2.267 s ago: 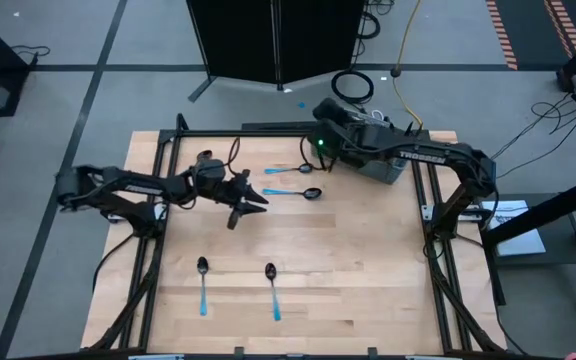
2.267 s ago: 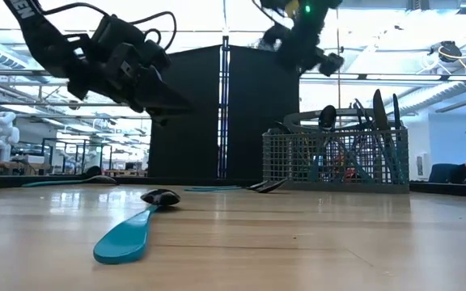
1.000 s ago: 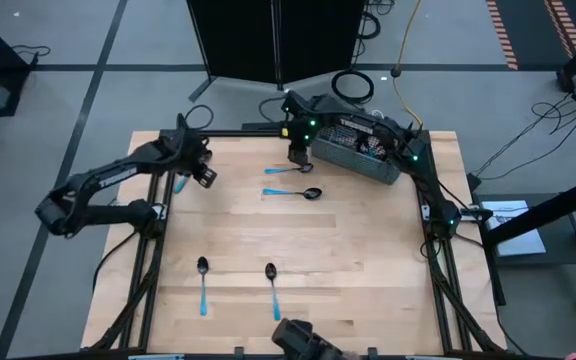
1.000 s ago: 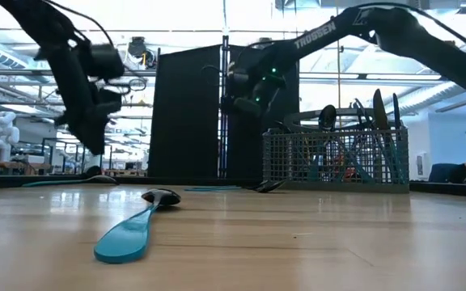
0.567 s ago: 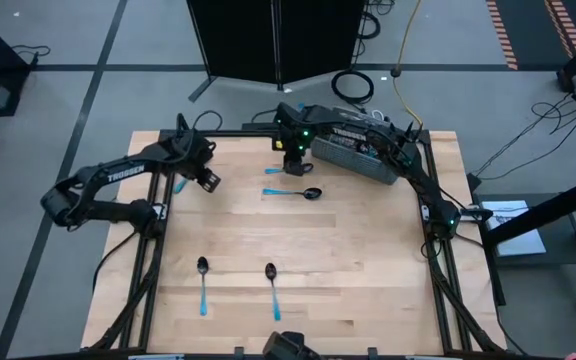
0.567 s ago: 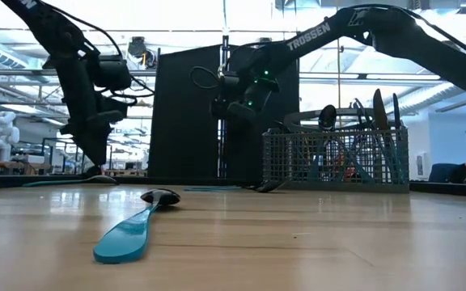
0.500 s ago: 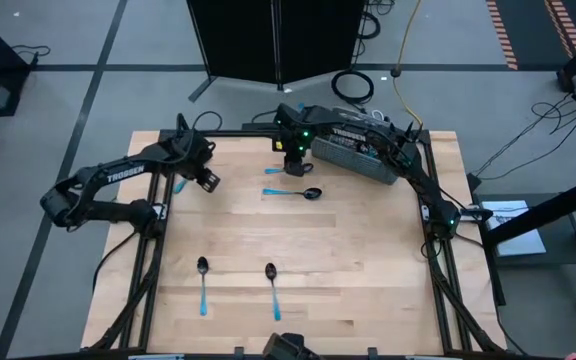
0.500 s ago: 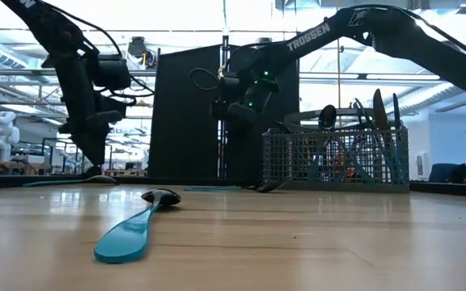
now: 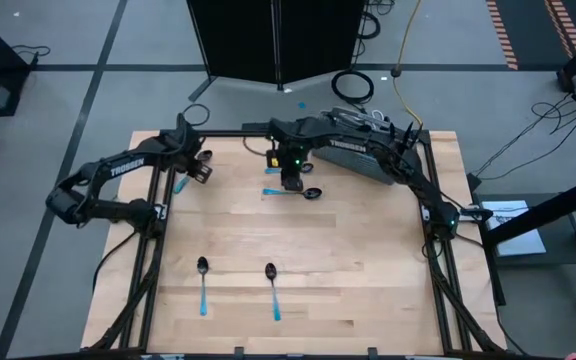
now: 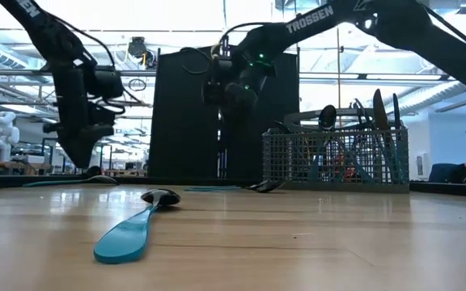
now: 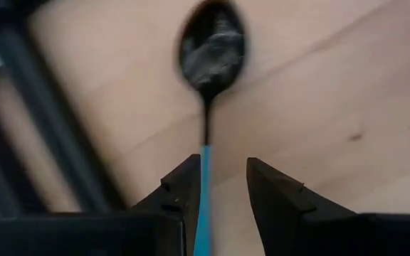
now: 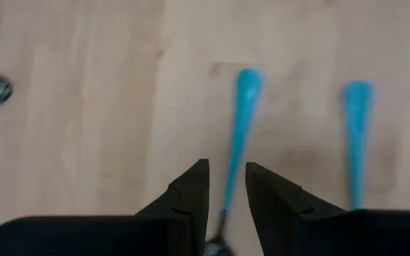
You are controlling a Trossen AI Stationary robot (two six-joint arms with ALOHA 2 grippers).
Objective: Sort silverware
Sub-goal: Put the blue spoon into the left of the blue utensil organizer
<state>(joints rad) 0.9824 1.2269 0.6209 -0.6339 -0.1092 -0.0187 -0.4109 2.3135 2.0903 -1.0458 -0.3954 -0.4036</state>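
Blue-handled spoons are what I am working among, and I judge this to be the pick-up step for my right arm. My right fingers (image 12: 189, 190) hang low over the back part of the worktop (image 9: 358, 260), just beside the mesh basket (image 10: 334, 158). They stand a little apart with nothing clamped. The nearer handle (image 12: 240, 135) runs into the gap between them, and a second handle (image 12: 356, 131) lies alongside, apart from it.

My left fingers (image 11: 182, 190) are at the worktop's left edge, also apart. A dark-headed spoon (image 11: 211, 50) stretches out ahead of them, its handle lying against one finger. The gap looks wider than the handle, so I read this as no grip, though I cannot be sure it rests free on the wood.

Two more spoons (image 9: 202, 285) lie near the front edge, well apart from both arms.

Next, I think the right side must drop squarely over its handle and close on it without nudging the neighbour.
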